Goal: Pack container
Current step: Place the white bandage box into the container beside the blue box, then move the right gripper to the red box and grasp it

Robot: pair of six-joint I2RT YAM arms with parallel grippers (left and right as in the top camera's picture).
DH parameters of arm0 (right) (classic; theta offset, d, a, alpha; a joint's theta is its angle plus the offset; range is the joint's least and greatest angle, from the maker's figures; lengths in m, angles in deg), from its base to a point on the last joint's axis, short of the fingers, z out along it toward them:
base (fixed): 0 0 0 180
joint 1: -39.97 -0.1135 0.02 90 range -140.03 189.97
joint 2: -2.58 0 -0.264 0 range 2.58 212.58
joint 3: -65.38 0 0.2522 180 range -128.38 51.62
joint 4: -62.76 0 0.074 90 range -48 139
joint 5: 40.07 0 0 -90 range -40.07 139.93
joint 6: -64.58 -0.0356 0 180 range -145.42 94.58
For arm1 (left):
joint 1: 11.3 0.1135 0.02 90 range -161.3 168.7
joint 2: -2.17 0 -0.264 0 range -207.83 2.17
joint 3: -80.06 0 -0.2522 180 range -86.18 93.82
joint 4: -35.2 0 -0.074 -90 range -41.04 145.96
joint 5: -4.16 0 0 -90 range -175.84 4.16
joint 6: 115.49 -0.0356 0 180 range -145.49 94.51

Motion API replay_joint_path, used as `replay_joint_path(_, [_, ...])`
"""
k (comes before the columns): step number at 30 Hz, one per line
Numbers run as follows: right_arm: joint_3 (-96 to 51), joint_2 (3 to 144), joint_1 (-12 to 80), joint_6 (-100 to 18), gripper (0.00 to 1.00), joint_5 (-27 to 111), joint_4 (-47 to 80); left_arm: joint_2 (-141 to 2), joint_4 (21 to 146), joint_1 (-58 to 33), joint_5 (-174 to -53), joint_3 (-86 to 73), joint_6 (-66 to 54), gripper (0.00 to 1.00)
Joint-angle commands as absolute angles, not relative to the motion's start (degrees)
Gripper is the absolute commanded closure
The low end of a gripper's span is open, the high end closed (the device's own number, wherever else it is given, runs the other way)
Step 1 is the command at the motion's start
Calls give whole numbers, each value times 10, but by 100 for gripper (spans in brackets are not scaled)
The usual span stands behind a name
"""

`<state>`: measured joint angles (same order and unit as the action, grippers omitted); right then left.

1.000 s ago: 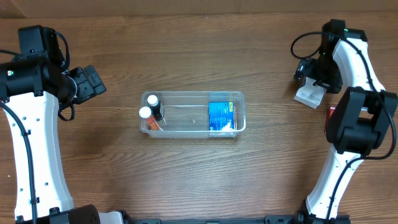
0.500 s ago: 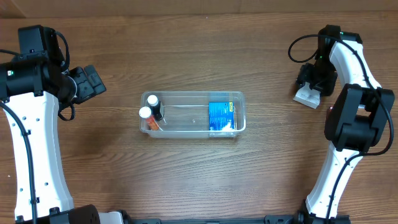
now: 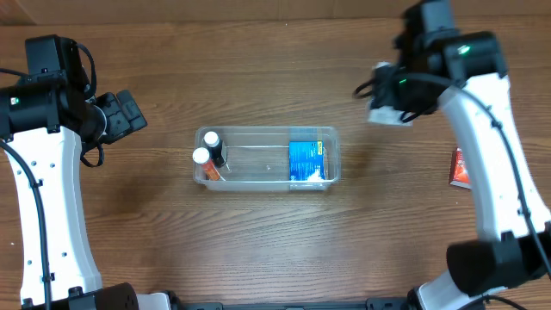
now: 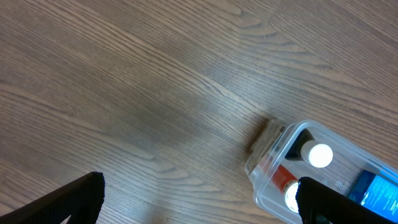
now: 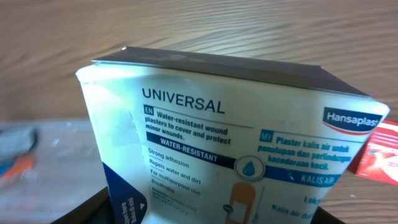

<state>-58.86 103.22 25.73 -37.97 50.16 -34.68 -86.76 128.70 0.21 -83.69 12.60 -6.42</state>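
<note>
Gripping a white cardboard plaster box [image 5: 236, 143], the right gripper [image 3: 389, 110] hovers past the far right corner of the clear rectangular plastic container [image 3: 258, 129]. The container lies down-left of its jaws, long axis left-right. Left of the container, the left gripper [image 3: 131, 114] gapes wide, empty.

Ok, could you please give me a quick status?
Left gripper open, idle. Right gripper shut on plaster box. Container holds two bottles, blue box. Nothing in the way.
</note>
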Motion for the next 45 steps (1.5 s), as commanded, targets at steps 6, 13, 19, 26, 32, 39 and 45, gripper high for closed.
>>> replay_joint_path(6, [-589,1073,21,-511,34,498,-272,-858,1287,3,-840,134,-77,0])
replay_joint_path(13, [-589,1180,-26,-548,34,498,-257,-858,1291,3,-840,134,-78,0])
replay_joint_path(19, [-549,1244,-26,-602,34,496,-215,-858,1291,3,-839,134,-78,0])
replay_joint_path(26, [-488,1244,-26,-610,14,483,-175,-858,1291,3,-840,134,-78,0])
replay_joint_path(32, [-498,1242,-26,-585,9,490,-178,-858,1292,3,-840,134,-78,0])
replay_joint_path(39, [-633,1084,48,-583,5,626,-264,-858,1294,3,-839,134,-84,0])
replay_joint_path(45, [-619,1013,375,-564,0,625,-347,-858,1295,3,-840,134,-88,0])
